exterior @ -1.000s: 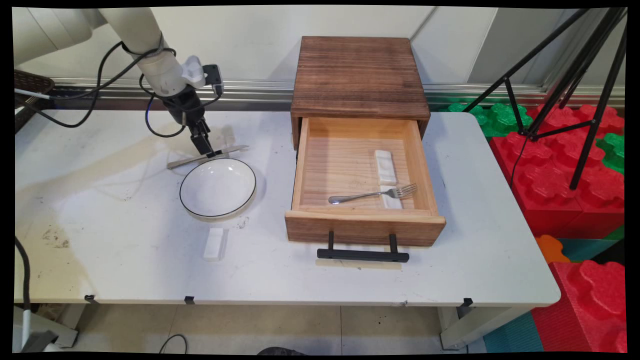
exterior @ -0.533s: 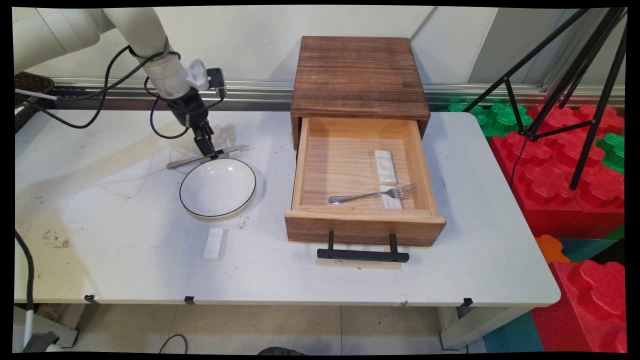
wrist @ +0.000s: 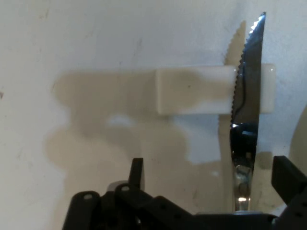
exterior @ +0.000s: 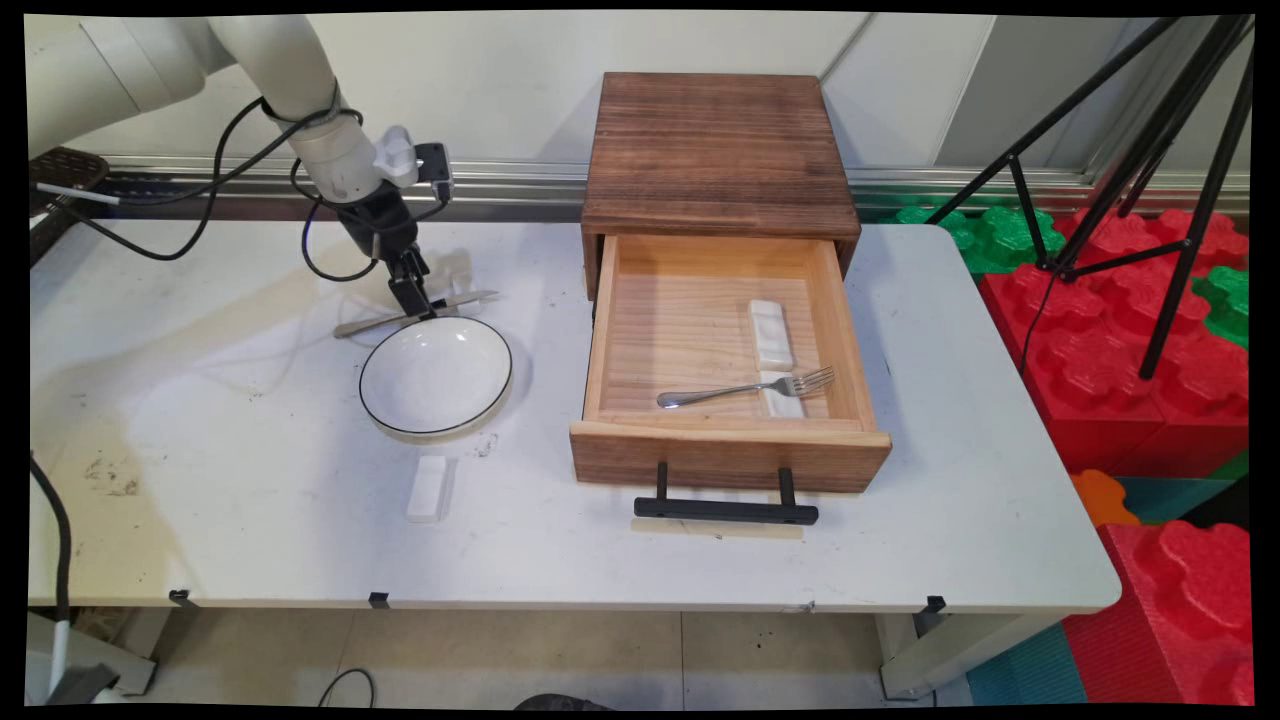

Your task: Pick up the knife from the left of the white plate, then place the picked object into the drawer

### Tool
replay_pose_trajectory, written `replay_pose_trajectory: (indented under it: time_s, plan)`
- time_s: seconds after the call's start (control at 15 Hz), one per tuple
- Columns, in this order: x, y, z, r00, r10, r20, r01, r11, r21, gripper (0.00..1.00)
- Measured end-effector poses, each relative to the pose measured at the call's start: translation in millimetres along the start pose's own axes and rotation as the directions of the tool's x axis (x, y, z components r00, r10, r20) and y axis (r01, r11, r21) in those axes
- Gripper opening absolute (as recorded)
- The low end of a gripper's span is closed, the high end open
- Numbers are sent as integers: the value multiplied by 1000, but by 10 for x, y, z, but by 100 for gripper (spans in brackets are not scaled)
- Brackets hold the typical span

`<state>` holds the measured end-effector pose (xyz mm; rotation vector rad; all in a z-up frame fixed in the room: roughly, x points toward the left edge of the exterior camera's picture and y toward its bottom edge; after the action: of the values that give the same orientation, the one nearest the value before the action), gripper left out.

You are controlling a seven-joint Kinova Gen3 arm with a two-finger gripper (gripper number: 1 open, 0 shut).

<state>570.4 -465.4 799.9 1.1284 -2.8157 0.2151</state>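
1. A white rest (exterior: pixel 429 488) lies alone near the tabletop's (exterior: pixel 250 520) front edge.
2. Farther back sits the white bowl (exterior: pixel 436 376); right of it, an open drawer (exterior: pixel 725 340) holds a fork (exterior: pixel 745 389).
3. Beyond the bowl, the hand (wrist: pixel 211 187) hovers wide open, gripping nothing, straddling a serrated knife (wrist: pixel 247 105) whose blade crosses another rest (wrist: pixel 192 90).

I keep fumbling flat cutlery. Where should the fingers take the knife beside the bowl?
Probably the handle, from above: the knife lies with its serrated blade propped on a white rest, so the handle is safer, fingers closing across its narrow width.
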Motion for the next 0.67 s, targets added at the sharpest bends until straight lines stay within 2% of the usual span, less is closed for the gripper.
replay_pose_trajectory:
  time_s: [0.07,0.13,0.67]
  plan:
    - [-2,1,3,1000,6,-1,-6,1000,-3,100]
    - [-5,8,2,1000,11,-2,-11,1000,-6,0]
    - [-42,118,-71,1000,28,-12,-28,999,-21,0]
